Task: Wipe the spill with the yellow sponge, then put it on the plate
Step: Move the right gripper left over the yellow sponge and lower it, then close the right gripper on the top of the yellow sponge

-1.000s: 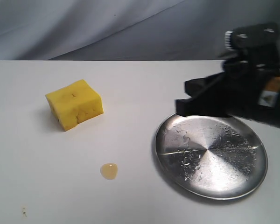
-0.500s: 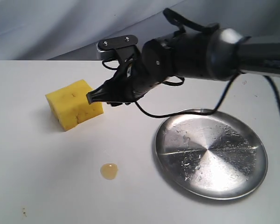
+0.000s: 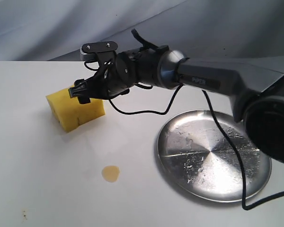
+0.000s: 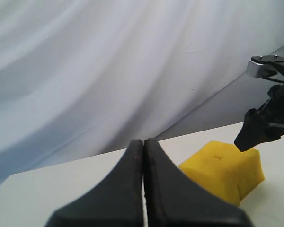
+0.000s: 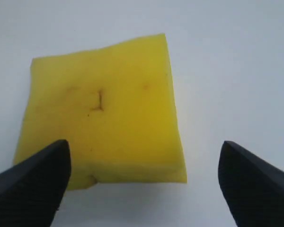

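The yellow sponge (image 3: pixel 72 115) sits on the white table at the left, upright and resting flat. My right gripper (image 3: pixel 84 91) has reached across and hovers at the sponge's top right edge, open. In the right wrist view its fingers (image 5: pixel 35 177) stand wide apart on either side of the sponge (image 5: pixel 104 109), apart from it. The spill (image 3: pixel 110 173) is a small amber puddle nearer the front. The plate (image 3: pixel 213 156) lies at the right, with nothing on it. My left gripper (image 4: pixel 143 142) is shut on nothing; its view shows the sponge (image 4: pixel 222 170) and the right gripper (image 4: pixel 256 136).
A grey-white cloth backdrop (image 3: pixel 61 28) hangs behind the table. The right arm's cable (image 3: pixel 227 142) loops over the plate. A small dark speck (image 3: pixel 24 215) marks the table near the front left.
The right arm has swung from above the plate leftward across the table and now stands at the sponge. Sponge, spill and plate have not moved.
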Tool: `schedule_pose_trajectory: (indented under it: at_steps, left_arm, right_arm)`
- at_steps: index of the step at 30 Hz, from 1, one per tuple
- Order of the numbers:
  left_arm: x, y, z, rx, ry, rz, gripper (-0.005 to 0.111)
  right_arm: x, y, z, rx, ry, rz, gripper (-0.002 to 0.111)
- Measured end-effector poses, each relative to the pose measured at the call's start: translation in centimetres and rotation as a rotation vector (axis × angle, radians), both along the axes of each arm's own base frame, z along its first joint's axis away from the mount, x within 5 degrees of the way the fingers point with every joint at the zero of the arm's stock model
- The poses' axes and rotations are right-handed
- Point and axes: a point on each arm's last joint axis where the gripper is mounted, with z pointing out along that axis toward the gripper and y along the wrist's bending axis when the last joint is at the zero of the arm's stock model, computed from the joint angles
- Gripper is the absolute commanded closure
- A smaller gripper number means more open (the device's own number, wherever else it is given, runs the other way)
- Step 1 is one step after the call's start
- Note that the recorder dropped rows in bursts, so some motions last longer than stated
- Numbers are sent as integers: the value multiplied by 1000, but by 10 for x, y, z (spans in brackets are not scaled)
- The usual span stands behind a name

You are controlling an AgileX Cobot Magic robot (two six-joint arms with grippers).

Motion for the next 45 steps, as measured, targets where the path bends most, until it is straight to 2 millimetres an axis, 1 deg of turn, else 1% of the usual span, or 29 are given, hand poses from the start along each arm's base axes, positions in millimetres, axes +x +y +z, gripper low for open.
schedule_pose_trajectory:
  at_steps: [5,10,12,13,14,17,20,22,23,29,31,34,37,41,43,45]
  left_arm:
    - [0,0,0,0,0,0,107]
    - [0,0,0,0,0,0,107]
    - [0,0,0,0,0,0,107]
    - [0,0,0,0,0,0,107]
    - [0,0,0,0,0,0,107]
    - [0,0,0,0,0,0,107]
    - [0,0,0,0,0,0,107]
    - [0,0,0,0,0,0,107]
    - [0,0,0,0,0,0,107]
    - [0,0,0,0,0,0,107]
    - [0,0,0,0,0,0,107]
    - [0,0,0,0,0,0,107]
    - [0,0,0,0,0,0,107]
    - [0,0,0,0,0,0,107]
    - [0,0,0,0,0,0,107]
    - [0,0,0,0,0,0,107]
  right_arm:
    - [13,14,-14,33,-14,-13,30]
    - [21,24,-33,45,-6,-26,31]
    - [24,26,-40,46,-1,-29,34]
    - [24,27,-42,45,0,-28,37]
    - [25,28,-44,44,8,-30,41]
    - [25,29,-45,35,27,-30,61]
    - [24,28,-46,24,51,-31,84]
    - [23,28,-46,10,66,-30,103]
    - [22,27,-46,1,75,-28,109]
    - [18,25,-41,-63,140,-10,108]
    - [15,23,-34,-82,156,-3,108]
    - [6,22,-18,-121,175,21,108]
    - [-9,27,2,-159,161,67,108]
    - [-40,36,31,-216,81,146,108]
    - [-56,37,40,-232,70,175,108]
    - [-72,32,40,-251,75,196,108]
